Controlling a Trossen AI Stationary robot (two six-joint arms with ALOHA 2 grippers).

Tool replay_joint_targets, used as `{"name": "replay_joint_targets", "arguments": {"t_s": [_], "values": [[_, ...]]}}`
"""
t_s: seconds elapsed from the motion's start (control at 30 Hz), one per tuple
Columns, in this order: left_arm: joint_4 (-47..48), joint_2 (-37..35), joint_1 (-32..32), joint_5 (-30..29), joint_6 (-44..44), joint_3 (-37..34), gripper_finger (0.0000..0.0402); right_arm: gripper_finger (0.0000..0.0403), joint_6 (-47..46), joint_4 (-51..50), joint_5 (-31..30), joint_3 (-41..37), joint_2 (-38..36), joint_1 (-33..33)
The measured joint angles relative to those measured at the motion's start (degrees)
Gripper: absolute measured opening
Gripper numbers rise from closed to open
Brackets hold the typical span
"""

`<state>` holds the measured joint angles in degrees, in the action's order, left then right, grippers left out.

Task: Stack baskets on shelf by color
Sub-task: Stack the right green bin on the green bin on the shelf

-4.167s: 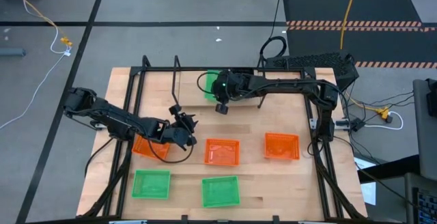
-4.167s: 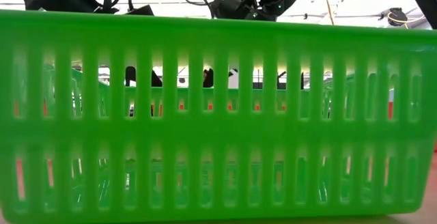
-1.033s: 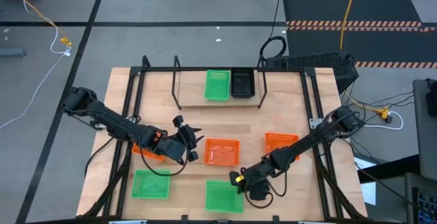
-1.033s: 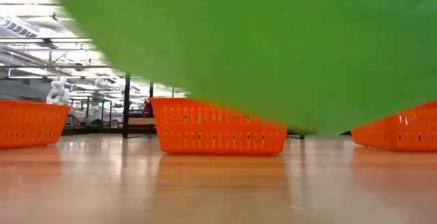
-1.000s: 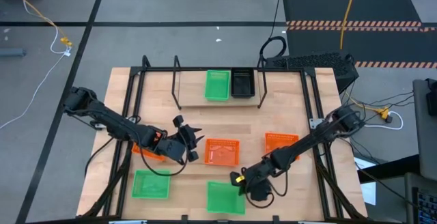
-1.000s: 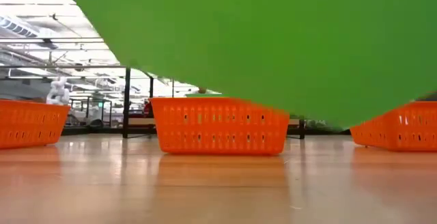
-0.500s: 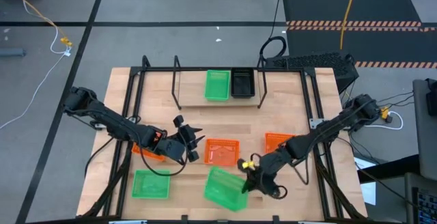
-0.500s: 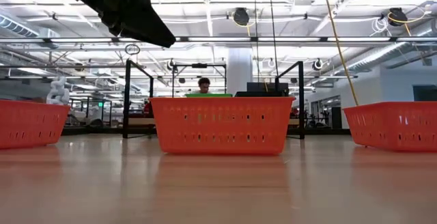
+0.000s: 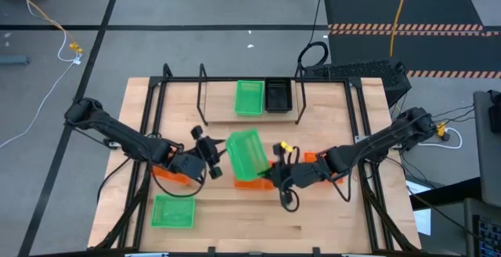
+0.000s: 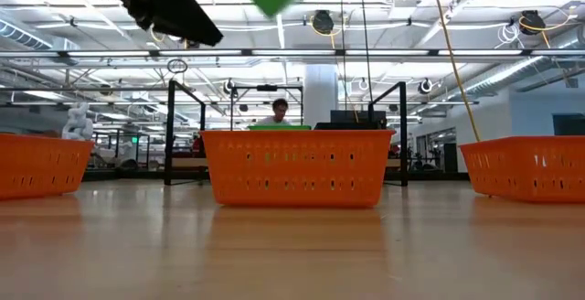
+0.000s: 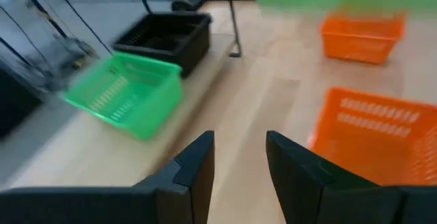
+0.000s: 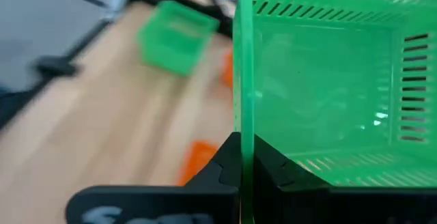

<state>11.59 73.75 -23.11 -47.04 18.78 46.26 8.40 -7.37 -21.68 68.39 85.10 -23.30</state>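
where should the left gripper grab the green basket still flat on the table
Probably by a rim wall, from straight above. The green basket sits flat and open side up near the table's front left, so one finger goes inside and one outside a thin upright wall. The right gripper pinches its lifted green basket that way.

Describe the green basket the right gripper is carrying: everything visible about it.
The green basket is a shallow rectangular tray of translucent green plastic with slotted walls and a solid-looking floor. It is empty, lifted off the table and tilted, hanging above the middle orange basket in the high view. The right gripper is shut on one side wall, a finger on each face of it; nothing else touches the basket. In the low view only a corner shows at the picture's top edge.
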Motion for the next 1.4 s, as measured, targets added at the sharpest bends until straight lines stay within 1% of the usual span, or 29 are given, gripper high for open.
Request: {"name": "replay_joint_targets", "arguments": {"t_s": [0.1,0.23,0.33,0.4,0.5,0.57,0.63,0.77,0.83,0.9,1.07,1.17,1.33,1.4], "values": [[1.23,-3.8,1.54,-1.17,-2.25,0.0,0.0136,0.0,-0.02,-7.97,-3.96,7.02,0.67,2.41],[3.78,-10.03,3.29,-1.85,-4.69,0.0,0.0136,0.0,-1.31,-18.44,-7.86,14.71,2.45,7.45],[5.88,-14.66,4.41,-3.1,-5.06,0.0,0.0136,0.0,2.39,-20.02,-11.81,16.2,2.86,11.15],[7.24,-17.39,5.14,-4.68,-5.57,0.0,0.0136,0.0,4.53,-18.55,-12.8,16.26,2.82,14.59],[8.42,-20.0,5.83,-6.6,-6.38,0.0,0.0136,0.0,5.81,-16.41,-9.08,16.32,3.2,21.45],[9.02,-20.82,6.41,-7.37,-6.83,0.0,0.0136,0.0,5.58,-14.06,-4.35,16.42,4.55,26.78],[9.41,-21.06,7.12,-7.59,-6.85,0.0,0.0136,0.0,5.06,-13.74,1.26,16.34,6.28,31.41],[10.78,-20.35,7.86,-7.64,-6.17,0.0,0.0136,0.0,2.53,-14.94,9.26,18.93,11.63,38.04],[11.09,-19.87,8.36,-7.74,-6.74,-0.02,0.0136,0.0,1.67,-16.44,11.65,21.54,14.64,39.23],[11.03,-19.6,8.95,-8.18,-7.23,-0.02,0.0136,0.0,1.62,-20.76,12.94,24.24,17.68,39.58],[11.75,-19.49,10.36,-8.27,-7.47,-0.02,0.0136,0.0,2.63,-31.88,13.01,31.47,23.52,39.59],[12.87,-19.46,10.89,-8.14,-6.69,-0.02,0.0136,0.0,2.83,-35.09,13.18,32.96,24.56,39.61],[13.52,-19.38,10.88,-8.12,-5.07,-0.02,0.0136,0.0,2.76,-36.99,20.6,33.03,24.65,39.85],[13.52,-19.38,10.88,-8.1,-4.76,-0.02,0.0136,0.0,2.97,-37.79,21.99,33.03,24.64,39.9]]}}
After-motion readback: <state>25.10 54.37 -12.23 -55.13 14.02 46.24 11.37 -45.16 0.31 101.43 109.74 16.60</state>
